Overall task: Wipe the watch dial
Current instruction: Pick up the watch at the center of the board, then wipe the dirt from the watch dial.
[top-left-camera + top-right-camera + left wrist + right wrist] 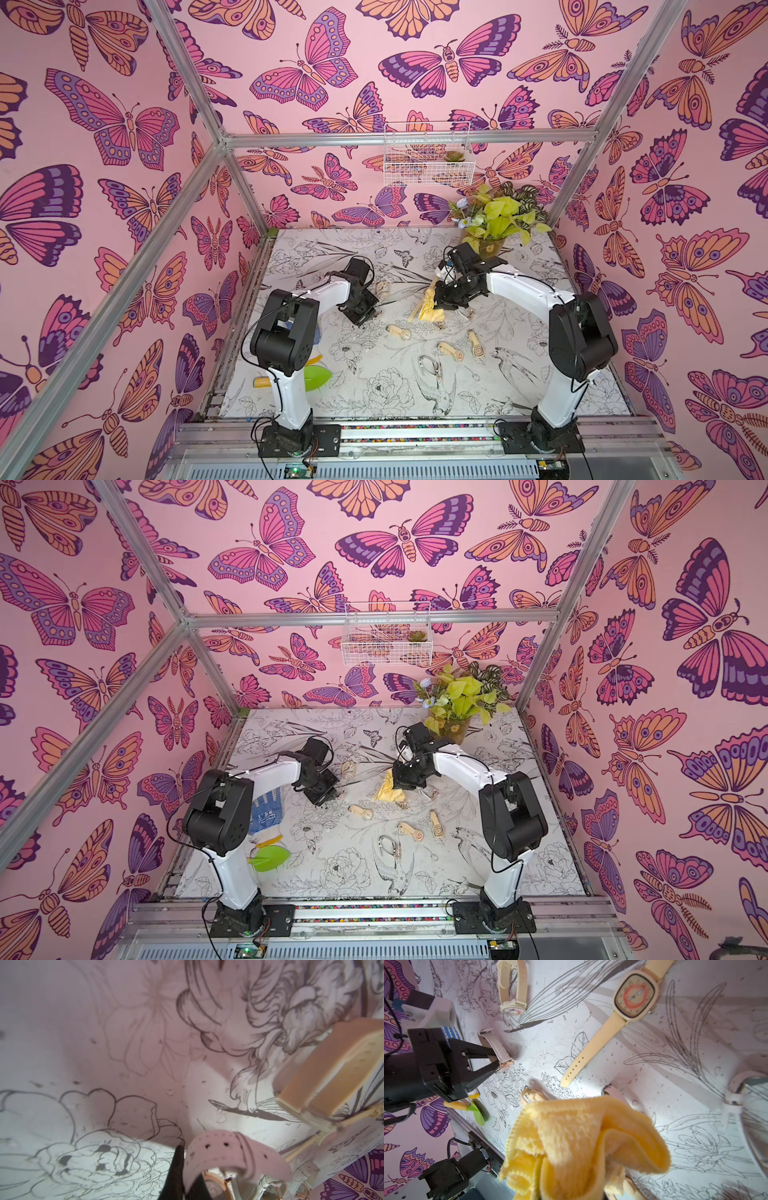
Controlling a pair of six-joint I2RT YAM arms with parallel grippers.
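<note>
Right wrist view shows it best — the left gripper [499, 1063] is pinched tight on the strap of a pink watch [494, 1045], down low at the table [654, 1053]. The right gripper [439, 302] is clamped on a bunched yellow cloth [581, 1136], near that watch but not touching it. Further out — a cream square-dial watch [634, 995] lies flat, face up, and another cream watch [512, 987] lies beyond it.
</note>
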